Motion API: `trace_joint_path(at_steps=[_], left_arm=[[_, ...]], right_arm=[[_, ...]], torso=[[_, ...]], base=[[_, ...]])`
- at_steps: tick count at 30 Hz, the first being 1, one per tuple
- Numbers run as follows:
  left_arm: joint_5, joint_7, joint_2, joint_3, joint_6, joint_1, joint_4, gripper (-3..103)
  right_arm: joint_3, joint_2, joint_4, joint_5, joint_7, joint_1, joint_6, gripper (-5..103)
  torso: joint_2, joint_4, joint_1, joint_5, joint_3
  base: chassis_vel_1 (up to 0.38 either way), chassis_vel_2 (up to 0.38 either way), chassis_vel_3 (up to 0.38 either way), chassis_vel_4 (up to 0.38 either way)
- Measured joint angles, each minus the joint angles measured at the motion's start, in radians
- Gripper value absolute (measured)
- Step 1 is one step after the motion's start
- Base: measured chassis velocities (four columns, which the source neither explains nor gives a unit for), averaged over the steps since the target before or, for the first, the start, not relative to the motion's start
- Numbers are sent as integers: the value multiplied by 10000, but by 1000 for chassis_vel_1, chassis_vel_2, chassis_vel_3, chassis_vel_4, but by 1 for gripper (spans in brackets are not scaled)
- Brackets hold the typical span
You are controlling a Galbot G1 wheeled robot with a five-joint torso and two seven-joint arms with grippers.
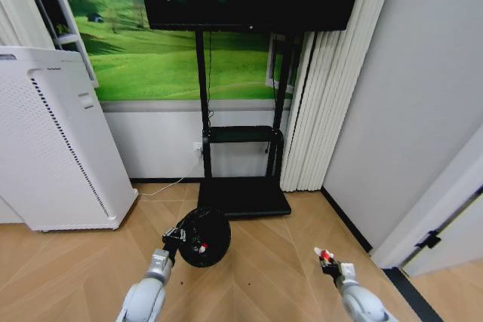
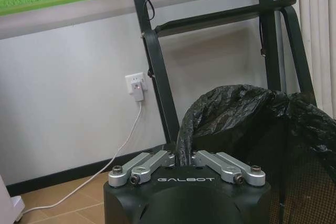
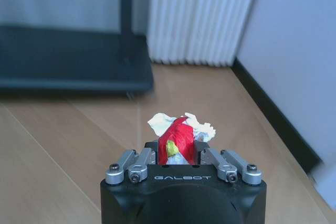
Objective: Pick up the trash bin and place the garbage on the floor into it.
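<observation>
you are in the middle of the loading step. your left gripper (image 1: 175,236) is clamped on the rim of the trash bin (image 1: 205,236), which it holds in front of the robot's left side, above the wood floor (image 1: 264,262) with its mouth tipped toward the head camera. your right gripper (image 1: 327,259) is closed on a crumpled red-and-white wrapper (image 3: 180,132), held well apart from the bin, off to the right near the wall.

the next move, as i judge it, calls for bringing wrapper and bin mouth together: the right gripper has to come over the opening before its fingers part, or the bin has to swing under it. the wrapper is light and crumpled, so a release near the rim could see it catch on the bag or fall outside.

the head view gives you the gap between the two grippers and shows something red and white already lying inside the bin; i cannot tell which item it is. the left wrist view shows the black bag liner (image 2: 247,114) bunched over the rim right at the fingers. the right wrist view shows the wrapper sticking out between the jaws, with a yellow-green scrap at its base.
</observation>
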Motion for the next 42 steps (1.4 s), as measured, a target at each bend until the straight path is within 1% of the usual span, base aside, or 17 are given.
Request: trace_joint_path(at_steps=[1,2,5,7,8,10,11,12,13,14,16,17,19,25,34,35,42], left_arm=[[7,0,-20,-2,0,42,-22,6],[18,0,-31,-2,1,95,-57,6],[54,0,-29,16,-1,99,-82,6],[202,14,-31,46,-66,94,-104,6],[202,14,-31,46,-66,94,-104,6],[229,40,-42,80,-81,63,-115,6],[232,43,-51,82,-83,47,-116,6],[232,43,-51,82,-83,47,-116,6],[236,43,-92,76,-86,2,-102,6],[236,43,-92,76,-86,2,-102,6],[228,43,-185,77,-85,-87,-66,6],[228,43,-185,77,-85,-87,-66,6],[225,42,-328,129,-46,-270,-16,6],[178,24,-497,548,56,-578,159,6],[372,23,-757,1282,59,-856,609,6],[423,24,-853,1460,59,-1017,768,6],[490,31,-984,1602,56,-1225,1086,6]], right_arm=[[53,-99,400,-69,-139,-97,209,33],[116,-218,854,-307,-402,-238,531,33],[182,-312,1450,-712,-892,-456,956,33],[174,-351,1956,-1396,-1758,-614,1808,33],[174,-351,1956,-1396,-1758,-614,1808,33],[132,-346,2158,-1951,-2627,-647,2872,33],[118,-356,2216,-2058,-2996,-648,3279,33],[118,-356,2216,-2058,-2996,-648,3279,33],[93,-441,2316,-2115,-3804,-647,4017,33],[93,-441,2316,-2115,-3804,-647,4017,33],[18,-592,2363,-2085,-4899,-594,4877,33],[18,-592,2363,-2085,-4899,-594,4877,33],[-165,-645,2314,-2064,-5659,-412,5434,33],[-943,-408,1864,-2273,-6200,183,5780,33],[-2196,149,951,-2892,-6222,1104,5913,33],[-2604,322,670,-2947,-6190,1504,5971,33],[-3398,711,97,-3094,-5952,2401,5979,33]], torso=[[0,2,-1,0,0],[0,14,-2,0,0],[0,8,-2,0,0],[0,5,-2,1,0],[0,5,-2,1,0],[0,5,-1,2,0],[0,5,-1,3,0],[0,5,-1,3,0],[0,6,-2,2,0],[0,6,-2,2,0],[0,6,-1,1,0],[0,6,-1,1,0],[0,6,-1,1,0],[0,5,0,2,1],[0,4,0,2,1],[-1,4,2,1,1],[0,6,2,1,1]], base=[[0,0,0,0],[0,0,0,0],[0,0,0,0],[0,0,0,0],[0,0,0,0],[0,0,0,0],[0,0,0,0],[0,0,0,0],[0,0,0,0],[0,0,0,0],[0,0,0,0],[0,0,0,0],[0,0,0,0],[0,0,0,0],[0,0,0,0],[0,0,0,0],[0,0,0,0]])
